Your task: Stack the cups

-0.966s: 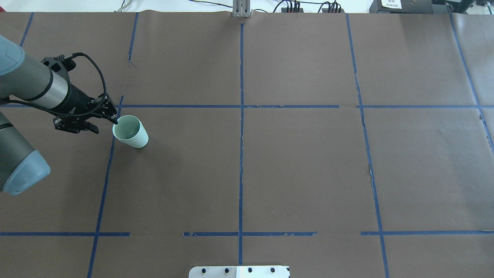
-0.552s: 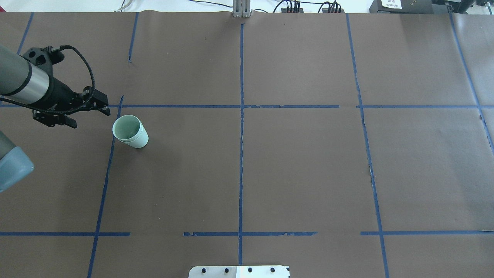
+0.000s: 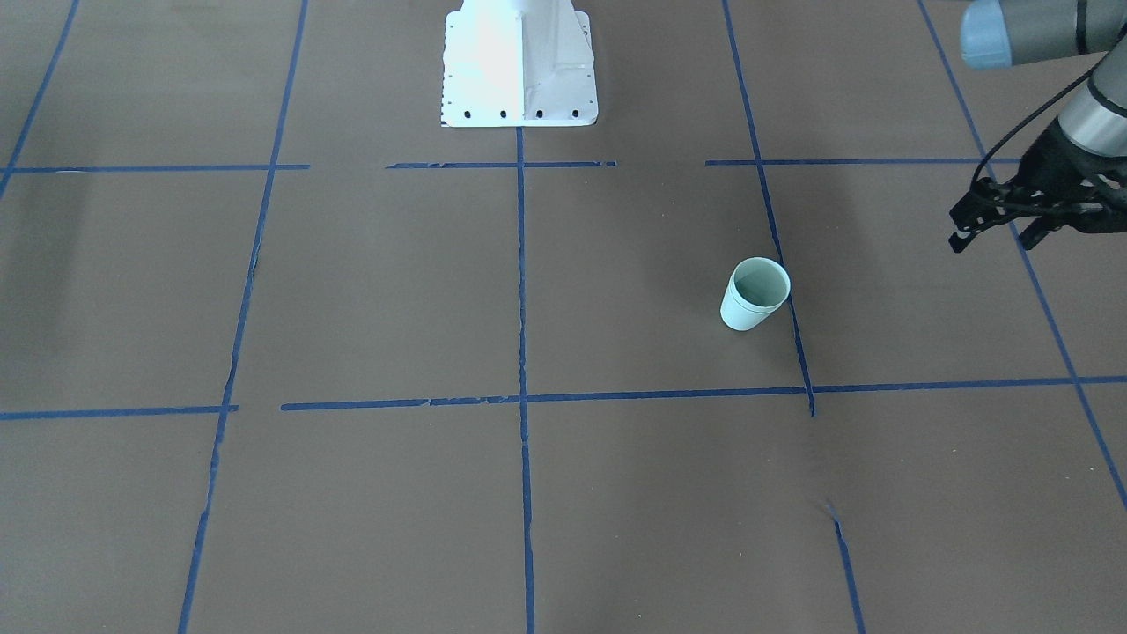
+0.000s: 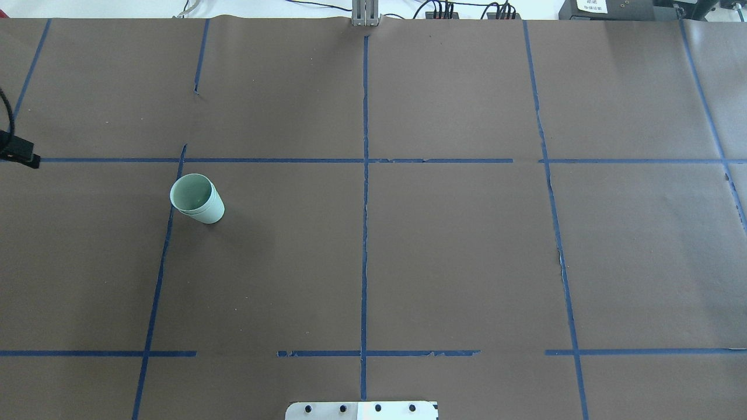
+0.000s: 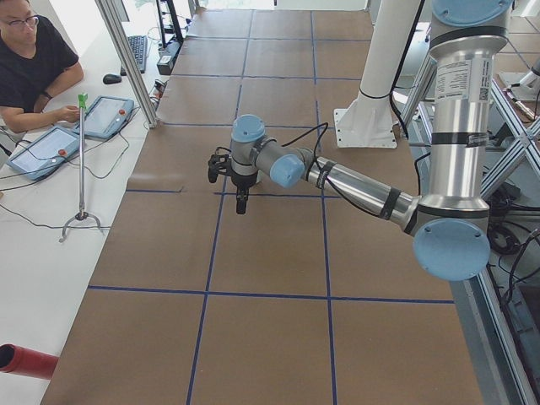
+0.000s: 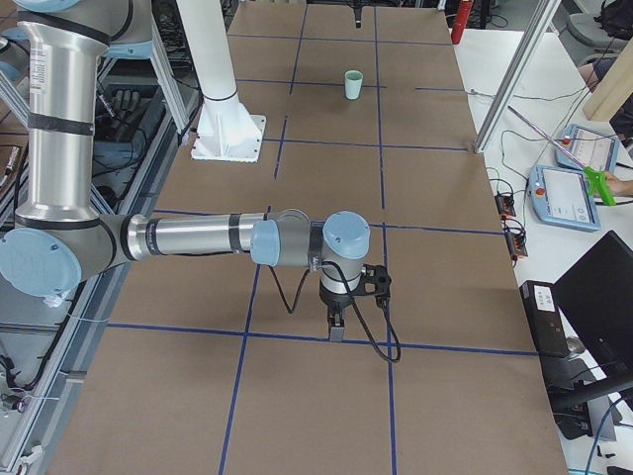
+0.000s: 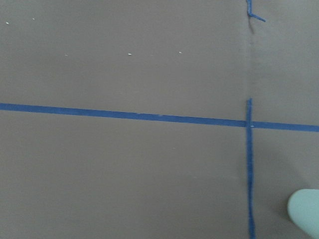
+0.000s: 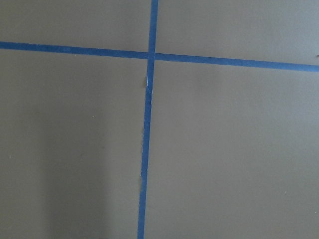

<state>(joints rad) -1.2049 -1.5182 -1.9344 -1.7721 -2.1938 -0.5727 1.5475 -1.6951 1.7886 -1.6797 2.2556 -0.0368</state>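
Observation:
The two pale mint-green cups (image 4: pixel 197 199) stand nested one inside the other, upright on the brown paper, left of the table's middle. They also show in the front-facing view (image 3: pixel 755 295), far off in the exterior right view (image 6: pixel 353 84), and as a pale edge in the left wrist view (image 7: pixel 305 217). My left gripper (image 3: pixel 990 238) is open and empty, well off to the cups' side and raised. Only its tip (image 4: pixel 22 156) shows at the overhead view's left edge. My right gripper (image 6: pixel 336 325) shows only in the exterior right view, pointing down over the paper, and it is open.
Blue tape lines (image 4: pixel 365 175) divide the brown paper into squares. The white robot base plate (image 3: pixel 519 62) is at the robot's edge of the table. An operator (image 5: pixel 34 59) sits with tablets at the far side, beside a thin stand (image 5: pixel 81 169).
My left gripper drew back from the cups' rim toward the left edge of the overhead view, until only its tip shows. The nested cups stayed in place.

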